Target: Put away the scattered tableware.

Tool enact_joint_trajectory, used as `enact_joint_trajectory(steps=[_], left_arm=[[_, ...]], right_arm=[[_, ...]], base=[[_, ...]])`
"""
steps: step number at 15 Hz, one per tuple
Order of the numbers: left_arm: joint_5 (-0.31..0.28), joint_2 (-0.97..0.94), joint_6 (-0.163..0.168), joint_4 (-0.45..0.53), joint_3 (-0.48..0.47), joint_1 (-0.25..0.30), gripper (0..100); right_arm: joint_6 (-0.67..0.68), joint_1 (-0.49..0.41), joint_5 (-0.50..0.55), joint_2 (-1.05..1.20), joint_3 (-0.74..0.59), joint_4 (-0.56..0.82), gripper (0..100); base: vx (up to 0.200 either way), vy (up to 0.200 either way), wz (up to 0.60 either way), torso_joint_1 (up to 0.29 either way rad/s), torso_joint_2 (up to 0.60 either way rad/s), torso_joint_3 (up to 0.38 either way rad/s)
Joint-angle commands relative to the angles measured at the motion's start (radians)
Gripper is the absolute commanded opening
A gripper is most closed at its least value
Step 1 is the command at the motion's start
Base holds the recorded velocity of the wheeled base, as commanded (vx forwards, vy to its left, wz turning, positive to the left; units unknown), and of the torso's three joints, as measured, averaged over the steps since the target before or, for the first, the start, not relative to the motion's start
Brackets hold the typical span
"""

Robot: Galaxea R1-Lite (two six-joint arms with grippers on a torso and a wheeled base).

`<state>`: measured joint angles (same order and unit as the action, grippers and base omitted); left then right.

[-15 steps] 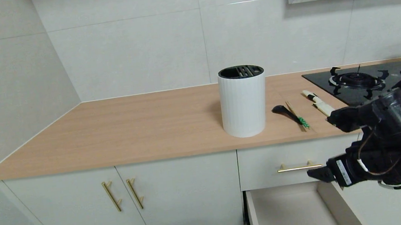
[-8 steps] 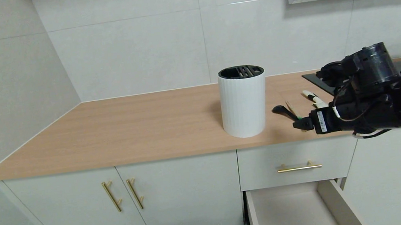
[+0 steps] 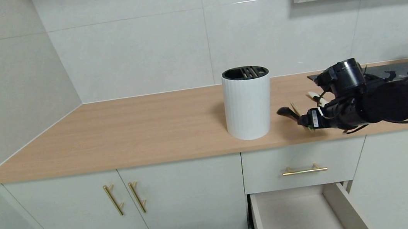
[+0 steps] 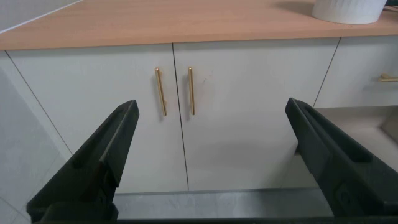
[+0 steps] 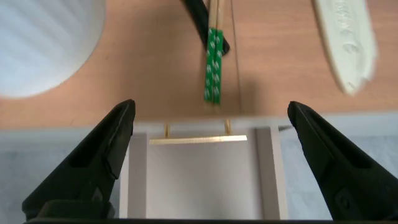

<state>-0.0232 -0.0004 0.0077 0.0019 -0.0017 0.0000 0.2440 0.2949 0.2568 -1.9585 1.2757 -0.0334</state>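
Jaws of the right gripper [image 5: 210,115] spread wide, empty, above the chopsticks [image 5: 214,71] (green-banded ends) lying beside a black spoon [image 3: 284,111] and pale knife [image 5: 346,40] right of the white holder [image 3: 247,103] on the wooden countertop [image 3: 132,131]; left gripper [image 4: 211,112] likewise gapes, facing cabinet doors [image 4: 242,124] below the holder.

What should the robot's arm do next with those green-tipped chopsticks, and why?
Probably lower the right end effector onto the green-ended wooden chopsticks and close. Its fingers are open, the chopsticks lie lined up midway between them on the wooden countertop, and nothing is gripped yet.
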Motion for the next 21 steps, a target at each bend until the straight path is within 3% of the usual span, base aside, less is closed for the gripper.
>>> enact_joint_trajectory(steps=[1,4,11,12,21], left_arm=[[0.000,0.000,0.000,0.001,0.000,0.000,100],[0.000,0.000,0.000,0.000,0.000,0.000,100],[0.000,0.000,0.000,0.001,0.000,0.000,100],[0.000,0.000,0.000,0.001,0.000,0.000,100],[0.000,0.000,0.000,0.001,0.000,0.000,100]], right_arm=[[0.003,-0.014,0.006,-0.080,0.011,-0.040,100],[0.018,-0.017,0.015,-0.123,0.014,-0.103,100],[0.035,-0.026,0.015,-0.155,0.039,-0.106,100],[0.035,-0.026,0.015,-0.157,0.040,-0.106,0],[0.043,-0.030,0.015,-0.128,0.037,-0.106,0]], base=[[0.000,0.000,0.00,0.000,0.00,0.000],[0.000,0.000,0.00,0.000,0.00,0.000],[0.000,0.000,0.00,0.000,0.00,0.000],[0.000,0.000,0.00,0.000,0.00,0.000],[0.000,0.000,0.00,0.000,0.00,0.000]])
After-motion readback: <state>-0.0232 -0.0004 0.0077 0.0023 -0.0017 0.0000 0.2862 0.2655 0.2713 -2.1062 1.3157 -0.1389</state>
